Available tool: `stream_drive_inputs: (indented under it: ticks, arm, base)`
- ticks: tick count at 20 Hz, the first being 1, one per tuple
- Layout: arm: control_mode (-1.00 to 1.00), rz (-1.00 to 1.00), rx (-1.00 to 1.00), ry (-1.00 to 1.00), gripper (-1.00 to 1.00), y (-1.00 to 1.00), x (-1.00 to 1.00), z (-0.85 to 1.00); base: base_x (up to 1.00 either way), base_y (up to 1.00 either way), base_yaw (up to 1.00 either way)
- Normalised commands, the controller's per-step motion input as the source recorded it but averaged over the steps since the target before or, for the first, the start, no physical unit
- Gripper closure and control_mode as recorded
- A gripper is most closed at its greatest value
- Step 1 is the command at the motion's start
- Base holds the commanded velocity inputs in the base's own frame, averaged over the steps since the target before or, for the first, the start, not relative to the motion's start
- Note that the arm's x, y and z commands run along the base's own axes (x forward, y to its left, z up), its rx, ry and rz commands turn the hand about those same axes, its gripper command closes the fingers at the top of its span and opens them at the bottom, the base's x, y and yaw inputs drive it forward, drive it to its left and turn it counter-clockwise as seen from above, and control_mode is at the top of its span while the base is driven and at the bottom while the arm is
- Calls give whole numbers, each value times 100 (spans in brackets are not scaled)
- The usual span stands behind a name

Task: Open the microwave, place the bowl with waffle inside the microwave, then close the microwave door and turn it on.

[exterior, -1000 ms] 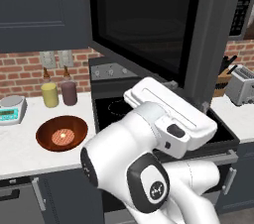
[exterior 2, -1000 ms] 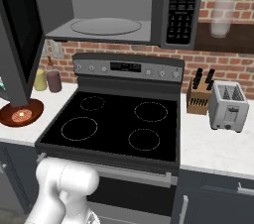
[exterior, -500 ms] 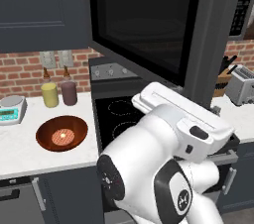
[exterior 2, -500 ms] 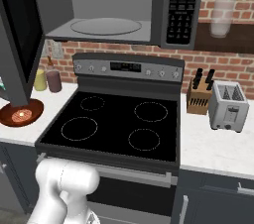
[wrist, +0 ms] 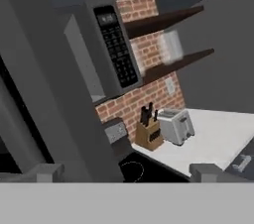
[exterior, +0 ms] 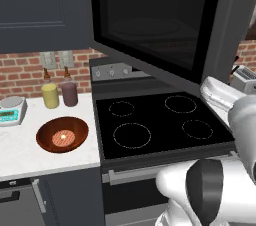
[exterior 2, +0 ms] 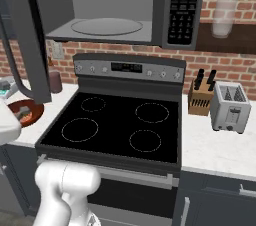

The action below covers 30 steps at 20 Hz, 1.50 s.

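Dark grey microwave door point(exterior: 150, 20) with black glass window swung fully open, hanging out over the left half of the black glass stovetop range point(exterior 2: 120, 125). Light grey cavity of the wide dark grey over-range microwave point(exterior 2: 107, 7) laid bare, glass turntable inside, black keypad panel at right. Open air above the burners, right of the door's edge. Gripper point(wrist: 126, 171) spread wide, nothing between the finger tips point(wrist: 47, 171), raised near the door and facing right toward the keypad, wooden knife block point(wrist: 149, 134) and silver toaster point(wrist: 176, 125). Shallow reddish-brown glossy bowl point(exterior: 62, 134) holding the small tan-pink gridded waffle point(exterior: 64, 137) on the white counter point(exterior: 20, 150) left of the range, well apart from the gripper. Red brick wall behind.
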Motion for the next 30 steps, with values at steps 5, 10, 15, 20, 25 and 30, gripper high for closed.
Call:
stream_drive_inputs:
  ticks: [5,10,15,20,25,30]
  arm:
    - [-100,78,16,0,-100,-36,-14,-21]
    - [-100,86,10,-3,-100,-29,-27,-20]
    - [-100,87,9,-6,-100,-28,-5,-9]
    - [-100,61,5,-16,-100,-16,0,0]
    - [-100,19,0,-19,-100,0,8,0]
    - [-100,1,4,-19,-100,0,29,15]
  base:
    - [0,0,0]
    - [0,0,0]
    - [0,0,0]
    - [0,0,0]
    - [0,0,0]
    - [0,0,0]
